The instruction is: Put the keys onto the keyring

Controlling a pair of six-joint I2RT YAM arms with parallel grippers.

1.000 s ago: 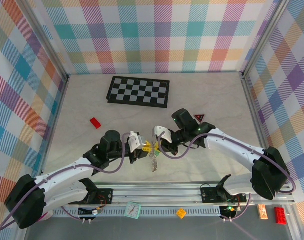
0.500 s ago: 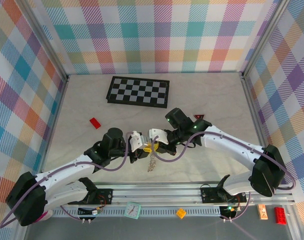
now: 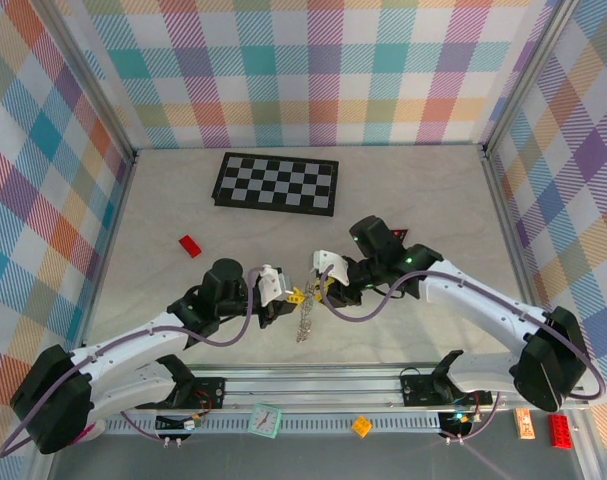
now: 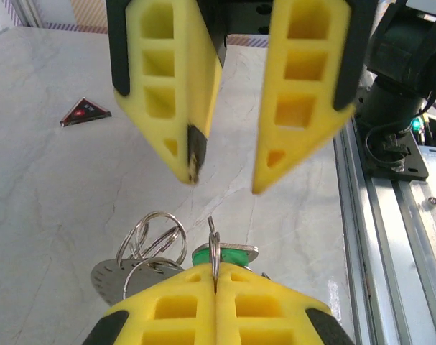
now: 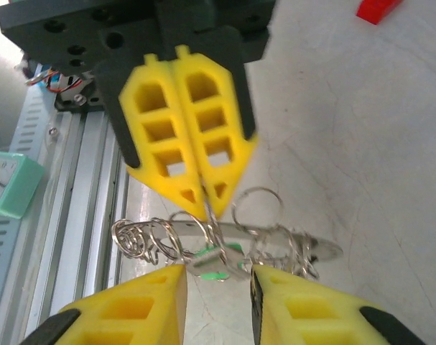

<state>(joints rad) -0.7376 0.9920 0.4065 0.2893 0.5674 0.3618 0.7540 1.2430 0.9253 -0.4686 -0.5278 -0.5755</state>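
At the near centre of the table (image 3: 183,200), the keyring (image 5: 322,249) hangs from the left gripper (image 5: 205,206). It is a flat grey metal band fringed with thin wire loops (image 5: 257,208). The loops stand at mixed angles and overlap one another. One key (image 5: 216,263) with a bright green head sits among them, directly below the left fingertips. Whether this key is threaded on the pinched loop cannot be told.

The left gripper's yellow fingers are pressed flat together and pinch one wire loop edge-on. The right gripper (image 4: 225,183) faces it tip to tip, its fingers spread apart and holding nothing. In the left wrist view its tips stop just short of the ring.

Changes against the overhead view half a second earlier:
- The right gripper has backed off to the right, so a small gap now separates the two grippers where they were almost touching.
- The left arm holds the same pose, and the ring hangs in the same place.
- The checkerboard (image 3: 276,183), red brick (image 3: 190,246) and red triangle (image 4: 85,111) have not moved.
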